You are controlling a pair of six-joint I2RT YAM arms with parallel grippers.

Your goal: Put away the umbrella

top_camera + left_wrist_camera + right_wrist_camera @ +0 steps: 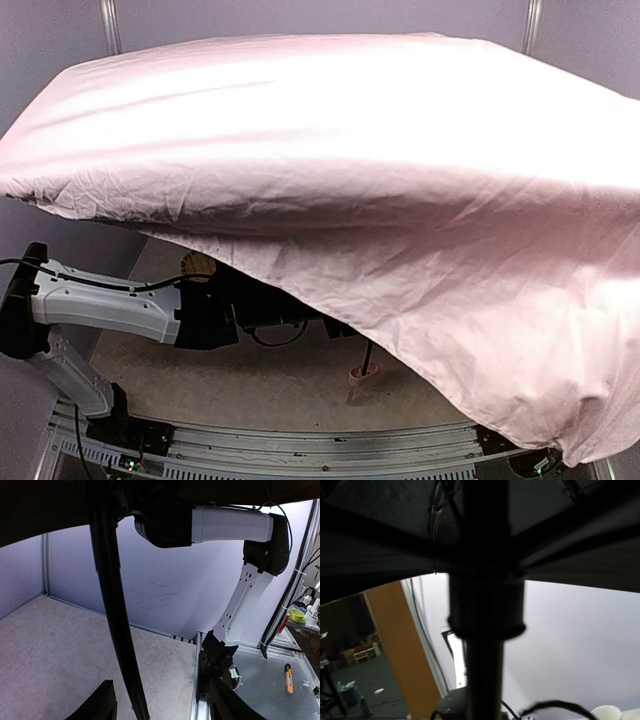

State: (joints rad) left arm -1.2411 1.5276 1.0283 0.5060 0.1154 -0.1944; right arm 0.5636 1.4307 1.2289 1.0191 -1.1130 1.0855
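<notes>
The umbrella is open. Its pale pink canopy (330,150) covers most of the top view and hides the right arm and its gripper there. Its thin black shaft (367,355) runs down to the small pink handle (362,378) near the table's front. My left gripper (162,707) is open under the canopy, with the shaft (117,625) passing between its fingers (100,705), nearer the left one and not clamped. In the right wrist view the shaft and its runner (486,610) fill the middle, right where my right gripper (485,702) closes. Its fingers do not show to either side.
The left arm (110,300) reaches in from the left under the canopy. The right arm (235,525) rises at the table's right edge. The beige table top (60,650) has a metal rail (300,450) along its front. Purple walls enclose the back and sides.
</notes>
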